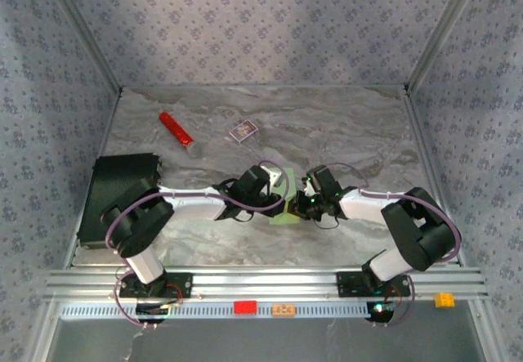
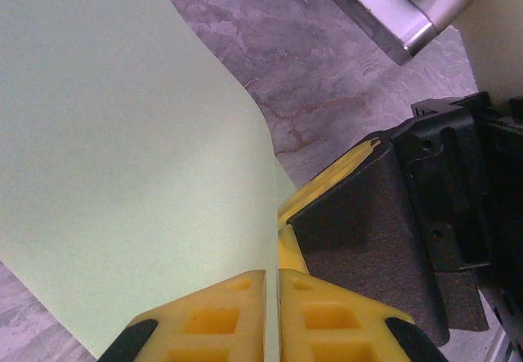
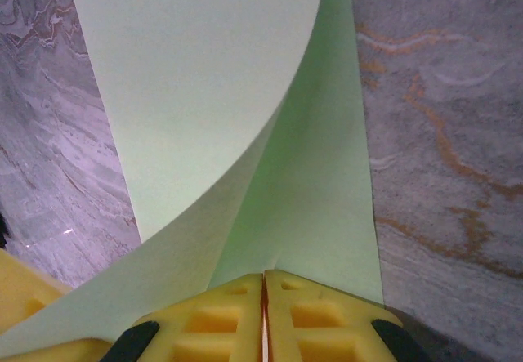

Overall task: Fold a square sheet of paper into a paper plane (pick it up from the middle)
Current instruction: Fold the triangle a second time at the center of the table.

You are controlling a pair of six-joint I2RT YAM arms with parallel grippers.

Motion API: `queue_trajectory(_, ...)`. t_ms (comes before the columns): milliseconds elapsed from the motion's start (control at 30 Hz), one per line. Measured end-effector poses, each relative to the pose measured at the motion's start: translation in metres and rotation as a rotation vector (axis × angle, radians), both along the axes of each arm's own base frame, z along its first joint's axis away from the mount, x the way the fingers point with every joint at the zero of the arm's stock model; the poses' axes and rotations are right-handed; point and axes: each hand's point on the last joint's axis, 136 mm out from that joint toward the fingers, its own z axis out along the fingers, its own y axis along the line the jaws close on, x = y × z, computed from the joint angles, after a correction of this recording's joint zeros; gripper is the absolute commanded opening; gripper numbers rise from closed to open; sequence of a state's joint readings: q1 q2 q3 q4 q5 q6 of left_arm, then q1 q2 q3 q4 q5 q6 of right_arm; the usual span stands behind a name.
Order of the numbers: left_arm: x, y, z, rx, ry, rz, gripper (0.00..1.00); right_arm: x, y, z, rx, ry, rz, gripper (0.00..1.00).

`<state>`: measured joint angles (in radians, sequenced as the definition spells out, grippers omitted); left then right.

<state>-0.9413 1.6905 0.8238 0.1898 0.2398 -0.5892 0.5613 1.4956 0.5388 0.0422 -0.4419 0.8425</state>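
The paper [image 1: 283,213] stands at the middle of the tabletop [image 1: 351,133], pinched from both sides. Whether its lower part touches the surface cannot be told. The left gripper [image 2: 272,279] has its yellow jaws pressed together on an edge of the sheet. From there the paper spreads up and to the left as a broad, smooth pale green face, bending in a soft curve near the jaws. The right gripper [image 3: 264,277] also has its jaws closed tight on the paper. It leaves the clamp in two layers: a front one curling over to the left in a rounded arc, and a back one running straight up on the right. Marbled tabletop shows on either side of the sheet.

From above, the two arms reach inward from their bases and meet nose to nose. The left forearm stretches to the right and the right forearm to the left, with both elbows out wide toward the sides. The grippers sit just beside each other with the paper between them, green showing above and below the gap. In the left wrist view, the right gripper's black body and one yellow finger lie just to the right of the left jaws.

Well apart, toward the far left, a red cylinder [image 1: 176,130] lies on the tabletop with a small box [image 1: 243,131] near it to the right. A black case [image 1: 118,194] sits at the left edge.
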Motion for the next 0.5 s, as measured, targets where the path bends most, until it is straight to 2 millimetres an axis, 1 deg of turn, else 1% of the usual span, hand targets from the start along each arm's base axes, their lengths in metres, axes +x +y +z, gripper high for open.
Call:
queue_trajectory(133, 0.002, 0.001, 0.000, 0.000, -0.001, 0.007, 0.04, 0.000, -0.001, 0.000, -0.003, 0.002, -0.002, 0.11)
queue_trajectory(500, 0.012, 0.008, -0.002, 0.015, -0.016, 0.020, 0.03, 0.000, -0.007, 0.000, -0.034, 0.007, 0.023, 0.11)
